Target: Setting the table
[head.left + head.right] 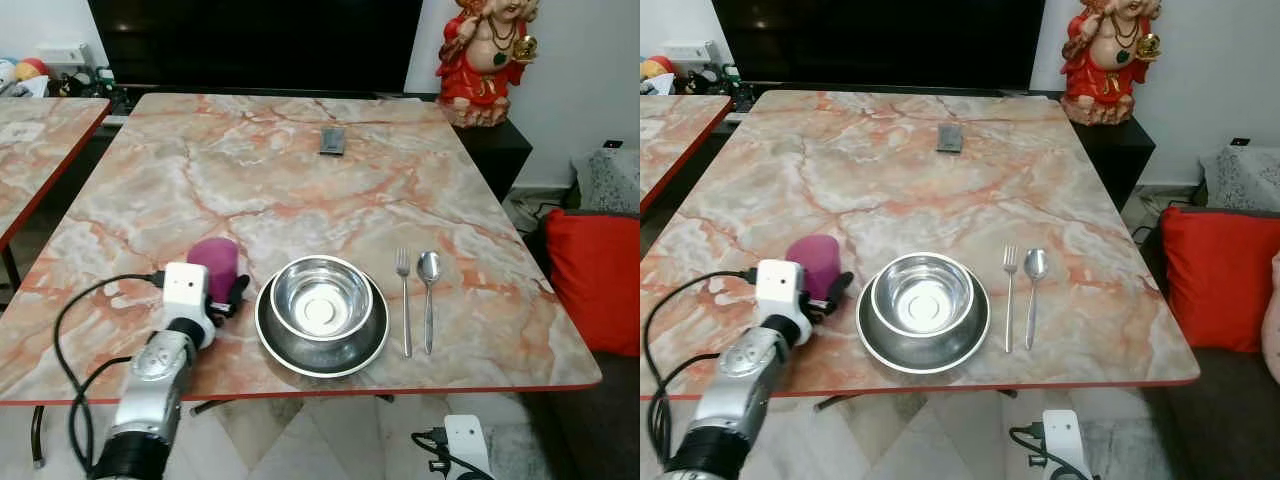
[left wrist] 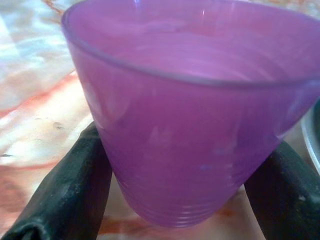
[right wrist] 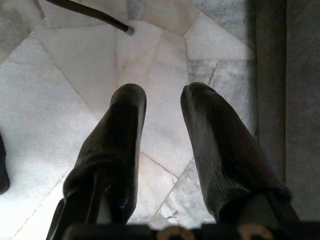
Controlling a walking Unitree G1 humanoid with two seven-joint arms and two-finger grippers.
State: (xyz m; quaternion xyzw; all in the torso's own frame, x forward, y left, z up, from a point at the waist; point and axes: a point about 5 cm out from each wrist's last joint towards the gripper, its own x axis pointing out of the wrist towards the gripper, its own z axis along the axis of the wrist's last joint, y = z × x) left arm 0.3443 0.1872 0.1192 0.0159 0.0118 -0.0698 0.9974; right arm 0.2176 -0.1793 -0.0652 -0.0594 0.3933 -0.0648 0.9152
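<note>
Left gripper (image 1: 228, 292) clamps purple cup (image 1: 212, 266) between both fingers, cup slightly above table (image 1: 300, 190) just left of plate (image 1: 322, 340) and bowl (image 1: 320, 298). Keep cup upright, release gently. Right gripper (image 3: 162, 125) idle, parted, empty, above floor.

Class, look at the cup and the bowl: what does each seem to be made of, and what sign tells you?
Cup: probably plastic, translucent purple; light glows through its ridged wall. Bowl: seemingly polished steel; its silver inside mirrors the light.
</note>
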